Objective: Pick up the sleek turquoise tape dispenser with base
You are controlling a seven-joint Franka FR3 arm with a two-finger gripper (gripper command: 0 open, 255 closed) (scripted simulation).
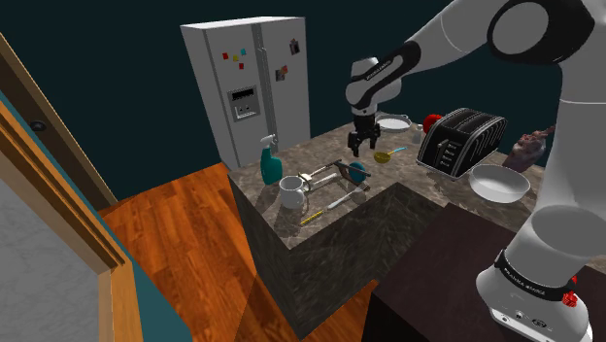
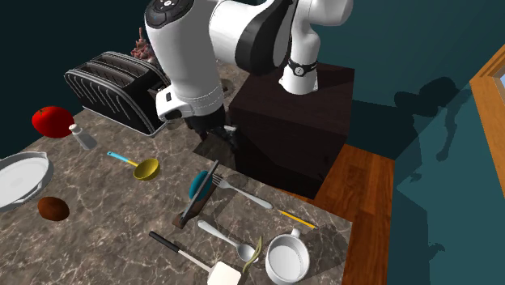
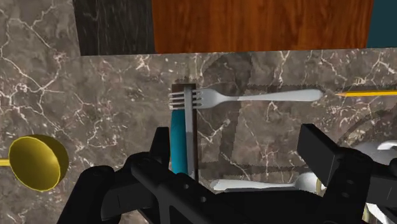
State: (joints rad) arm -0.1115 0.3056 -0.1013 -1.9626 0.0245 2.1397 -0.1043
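Dispenser (image 3: 181, 141) long axis points away from hand (image 3: 239, 141), toward fork (image 3: 254, 97) tines; fingers apart

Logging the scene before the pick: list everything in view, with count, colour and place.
counter: one, brown, veined, mid-room
tape dispenser: one, turquoise on dark base, mid-counter
fork: one, silver, tines at the dispenser
scoop: one, yellow, blue handle, between dispenser and toaster
toaster: one, black, counter's back
apple: one, red, beside toaster
shaker: one, pale, beside toaster
plate: one, white, near apple
brown lump: one, beside plate
pencil: one, yellow, near mug
mug: one, white, counter corner
spoon: one, silver, beside mug
spatula: one, black handle, white blade, beside spoon
spray bottle: one, teal, next to mug
bowl: one, white, by toaster
fridge: one, grey, behind counter
arm: one, white, over counter
gripper: one, black, open, above dispenser
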